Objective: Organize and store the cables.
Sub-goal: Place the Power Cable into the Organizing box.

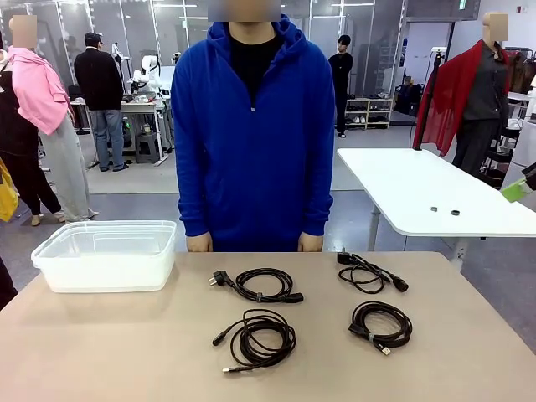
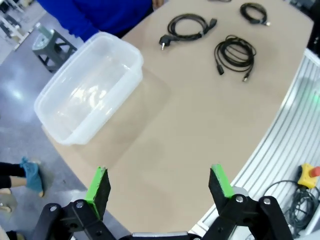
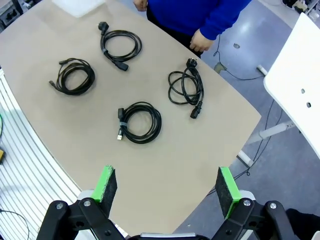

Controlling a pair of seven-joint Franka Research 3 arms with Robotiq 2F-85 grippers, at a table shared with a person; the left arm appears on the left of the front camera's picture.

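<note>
Table: a tan table [image 1: 126, 352] carries four black coiled cables and one tub.
Far-left cable: the far-left cable [image 1: 264, 296] lies flat near the middle of the table, with a round power plug at its left end and a block connector at its right end.
Near-left cable: the near-left cable [image 1: 287, 339] is a thicker coil just in front of the first one, not touching it, and its two small plugs point to the left.
Far-right cable: the far-right cable [image 1: 368, 272] is a loose coil close to the far edge, with a plug at each end.
Near-right cable: the near-right cable [image 1: 394, 339] is a tidy round coil in front of that one, apart from it.
Tub: a clear plastic tub [image 1: 100, 272] stands at the far left corner, well apart from all cables, with nothing inside.
Person: a person [image 1: 251, 142] in a blue hoodie stands at the far side, and both hands [image 1: 199, 243] hang at the table edge.
Left gripper: the left gripper [image 2: 159, 172] hangs above bare table with its green pads spread wide, holding nothing.
Right gripper: the right gripper [image 3: 166, 172] hangs above the near right edge, its jaws also spread wide and empty.
</note>
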